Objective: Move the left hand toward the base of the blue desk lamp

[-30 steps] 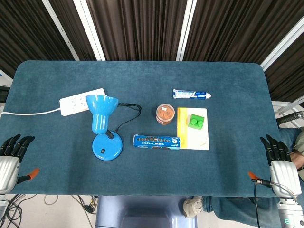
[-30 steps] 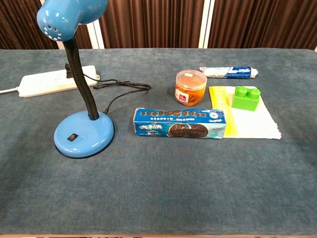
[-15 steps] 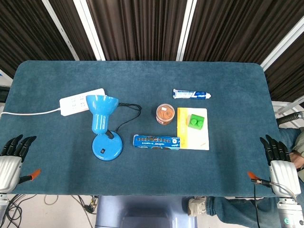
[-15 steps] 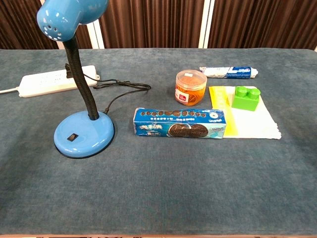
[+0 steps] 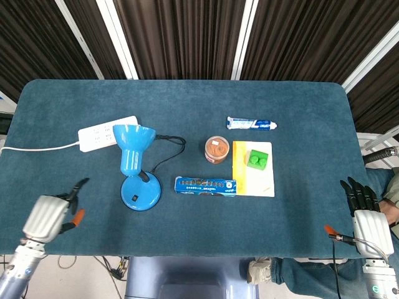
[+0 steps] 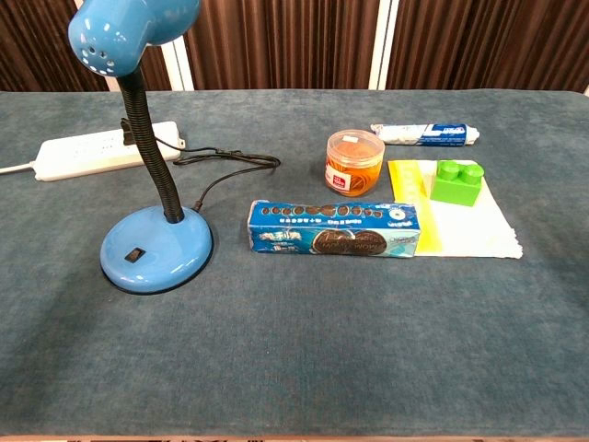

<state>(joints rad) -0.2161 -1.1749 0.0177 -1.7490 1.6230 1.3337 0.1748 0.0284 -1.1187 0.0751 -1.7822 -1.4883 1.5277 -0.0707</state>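
Shifted inward from the frame's lower-left edge onto the bench (image 5: 187, 99): left robot hand (image 5: 47, 215), empty, finger spread hard to tell. Blue desk lamp (image 5: 133, 157) left of centre, base (image 5: 141, 192) well apart. Approach underway; next, further rightward reach.

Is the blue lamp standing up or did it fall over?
Standing up: the blue desk lamp rises on its neck from its round base, flat on the table.

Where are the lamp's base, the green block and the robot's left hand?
lamp base (image 5: 141, 193), head view, top of the round foot
green block (image 6: 458, 181), chest view, front face
left hand (image 5: 48, 216), head view, back of hand
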